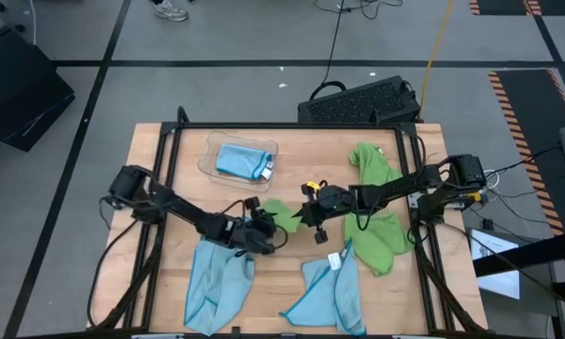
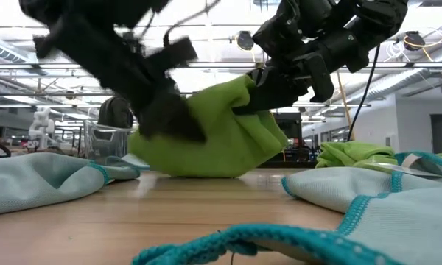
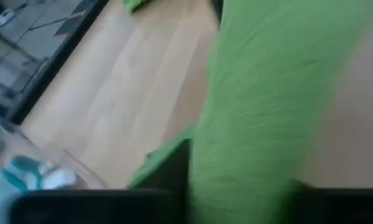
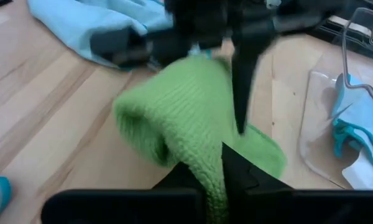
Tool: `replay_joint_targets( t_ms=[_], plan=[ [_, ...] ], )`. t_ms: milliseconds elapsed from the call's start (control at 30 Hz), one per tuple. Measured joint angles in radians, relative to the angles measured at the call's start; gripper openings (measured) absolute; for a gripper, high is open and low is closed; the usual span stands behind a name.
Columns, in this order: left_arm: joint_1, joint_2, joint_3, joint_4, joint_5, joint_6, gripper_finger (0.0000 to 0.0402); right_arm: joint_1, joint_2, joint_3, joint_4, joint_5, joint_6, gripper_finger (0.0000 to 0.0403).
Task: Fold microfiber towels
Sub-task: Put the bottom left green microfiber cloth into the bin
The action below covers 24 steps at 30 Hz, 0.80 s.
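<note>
Reading from the left, we see the left tool (image 1: 260, 233) just left of the lime green towel (image 1: 281, 213), which hangs bunched above the bench (image 1: 273, 273) centre. The low view shows this tool dug into the towel's left flank, but we cannot tell whether it pinches the cloth. On the towel's right, the right tool (image 1: 313, 215) is pressed together on the upper edge, carrying it. Left of and below the green towel lies a light blue towel (image 1: 217, 278); right of it lie a second blue towel (image 1: 325, 287) and a green heap (image 1: 377, 221). Beyond it, the clear tray (image 1: 207, 160) holds a folded blue towel (image 1: 242, 161). We judge the risk thus: if the left tool lacks a hold, the towel may sag and crumple, spoiling the fold.
</note>
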Motion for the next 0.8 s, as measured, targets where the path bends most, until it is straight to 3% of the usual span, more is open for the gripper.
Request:
replay_joint_targets(
  t_ms=[67, 300, 533, 700, 800],
  plan=[
    [0.002, -0.063, 0.032, -0.072, 0.023, 0.049, 0.0022, -0.003, -0.001, 0.0, 0.004, 0.0, 0.017, 0.0016],
    [0.078, -0.241, 0.171, -0.456, 0.027, 0.241, 0.0007, -0.02, -0.08, 0.003, 0.054, 0.108, 0.031, 0.0049],
    [0.265, -0.377, 0.289, -0.793, 0.082, 0.341, 0.0005, -0.047, -0.192, 0.002, 0.07, 0.139, 0.086, 0.01],
    [0.435, -0.431, 0.347, -0.888, 0.132, 0.48, 0.0004, -0.064, -0.208, 0.002, 0.043, 0.137, 0.071, 0.0118],
    [0.549, -0.451, 0.362, -0.862, 0.226, 0.565, 0.0006, -0.067, -0.198, 0.0, 0.024, 0.134, 0.061, 0.012]
  ],
)
